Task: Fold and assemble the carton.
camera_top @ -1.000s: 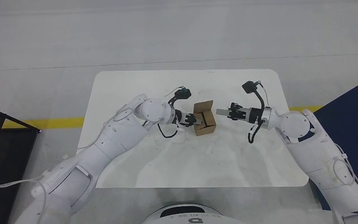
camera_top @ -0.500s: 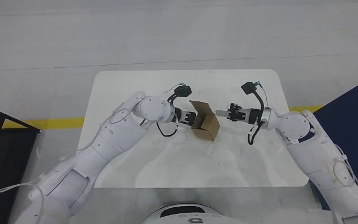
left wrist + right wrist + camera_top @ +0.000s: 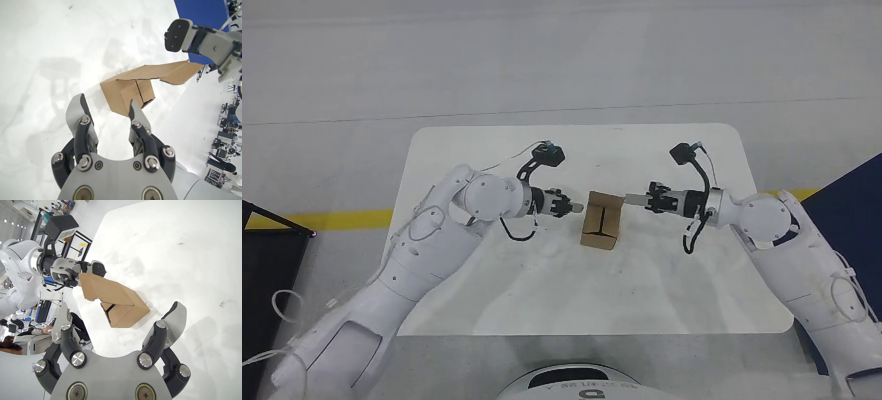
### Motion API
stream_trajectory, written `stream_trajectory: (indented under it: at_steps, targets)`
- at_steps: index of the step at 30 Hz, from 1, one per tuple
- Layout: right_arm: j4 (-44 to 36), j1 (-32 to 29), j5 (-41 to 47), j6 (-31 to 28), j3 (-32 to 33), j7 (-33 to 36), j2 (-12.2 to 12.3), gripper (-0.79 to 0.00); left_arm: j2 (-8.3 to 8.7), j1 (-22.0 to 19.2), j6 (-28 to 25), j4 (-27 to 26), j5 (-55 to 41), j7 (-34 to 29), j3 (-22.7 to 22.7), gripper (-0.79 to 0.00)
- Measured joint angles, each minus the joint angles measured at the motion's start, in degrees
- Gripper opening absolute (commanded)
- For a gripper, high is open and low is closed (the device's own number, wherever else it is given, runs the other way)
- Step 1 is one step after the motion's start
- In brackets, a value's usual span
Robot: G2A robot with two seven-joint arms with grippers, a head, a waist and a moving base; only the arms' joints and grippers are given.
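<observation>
Surroundings: the white table (image 3: 492, 290) shows faint scuffs. A yellow floor stripe (image 3: 332, 218) runs off to the left, and a blue panel (image 3: 862, 190) stands past the table's right edge.
Carton: the brown carton (image 3: 602, 222) (image 3: 113, 96) (image 3: 113, 291) stands upright mid-table between the two arms. One end is open and a loose flap (image 3: 179, 73) sticks out from it.
Left pincer: the left pincer (image 3: 575, 208) (image 3: 107, 99) is just left of the carton with its fingers apart, gripping nothing. In its wrist view one fingertip (image 3: 133, 108) overlaps the carton's near corner.
Right pincer: the right pincer (image 3: 632, 200) (image 3: 120, 303) is at the carton's far right edge by the flap. Its fingers are spread wide, and one pad (image 3: 176, 36) hangs clear above the flap.
Change: a second ago the left pincer was up against the carton, which sat with its opening upward. Half a second ago the carton was tilted. Now it has turned and looks narrower from above, the left pincer has drawn back leftward, and the right pincer has barely moved.
</observation>
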Motion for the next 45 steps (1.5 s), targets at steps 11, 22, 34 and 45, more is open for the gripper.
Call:
stream_trajectory:
  at_steps: [11, 22, 34, 45]
  targets:
    - [6.64, 1.11, -5.61, -9.00, -4.07, -19.54, -2.63, 0.000, 3.40, 9.23, -9.69, -7.66, 2.50, -11.36, -3.85, 0.000]
    - [4.86, 3.03, -4.55, -17.84, -6.68, -9.48, -3.05, 0.000, 0.95, 3.74, -4.25, -3.26, 8.65, -9.05, 4.70, 0.000]
    - [3.57, 4.72, 1.36, -25.22, -7.63, 4.67, -2.28, -0.296, -0.96, -0.24, -3.24, 3.61, 8.02, -4.95, 7.19, 0.000]
    - [5.25, 8.37, 3.45, -19.27, -10.36, 11.78, -2.40, -0.369, -1.73, -1.91, -3.62, 6.44, 8.23, -2.72, 7.40, 0.000]
